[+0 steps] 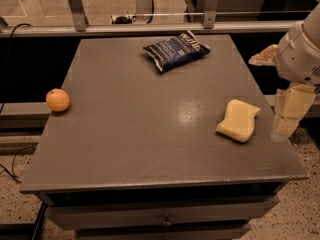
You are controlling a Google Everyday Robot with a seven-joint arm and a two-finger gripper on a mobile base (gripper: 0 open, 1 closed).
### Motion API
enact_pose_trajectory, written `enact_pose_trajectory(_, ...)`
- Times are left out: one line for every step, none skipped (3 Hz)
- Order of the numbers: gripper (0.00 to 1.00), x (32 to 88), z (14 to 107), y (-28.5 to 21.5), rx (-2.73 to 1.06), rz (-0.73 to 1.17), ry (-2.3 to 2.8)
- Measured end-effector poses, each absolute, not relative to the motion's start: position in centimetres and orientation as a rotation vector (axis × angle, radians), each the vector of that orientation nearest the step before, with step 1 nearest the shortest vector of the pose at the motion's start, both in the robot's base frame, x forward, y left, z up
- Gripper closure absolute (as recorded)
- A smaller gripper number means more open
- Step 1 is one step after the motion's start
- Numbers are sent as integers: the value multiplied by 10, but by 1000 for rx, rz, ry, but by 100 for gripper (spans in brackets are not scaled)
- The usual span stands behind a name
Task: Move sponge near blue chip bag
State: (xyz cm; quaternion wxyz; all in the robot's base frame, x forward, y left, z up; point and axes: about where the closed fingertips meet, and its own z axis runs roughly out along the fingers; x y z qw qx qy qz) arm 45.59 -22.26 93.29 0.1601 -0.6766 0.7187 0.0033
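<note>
The pale yellow sponge [238, 120] lies flat on the grey table [150, 124], near its right edge. The dark navy blue chip bag [176, 50] lies at the back of the table, well apart from the sponge. My gripper [287, 115] hangs at the table's right edge, just right of the sponge and not touching it. Its pale fingers point down beside the table edge.
A round orange fruit [58, 100] sits at the table's left edge. A metal railing [150, 29] runs behind the table. A drawer front [160, 216] shows below the tabletop. Cables lie on the speckled floor at the left.
</note>
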Motion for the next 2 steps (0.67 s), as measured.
enact_pose_trajectory(0, 467, 903, -226, -2083, 100, 1917)
enact_pose_trajectory(0, 477, 881, -223, -2233, 171, 1753)
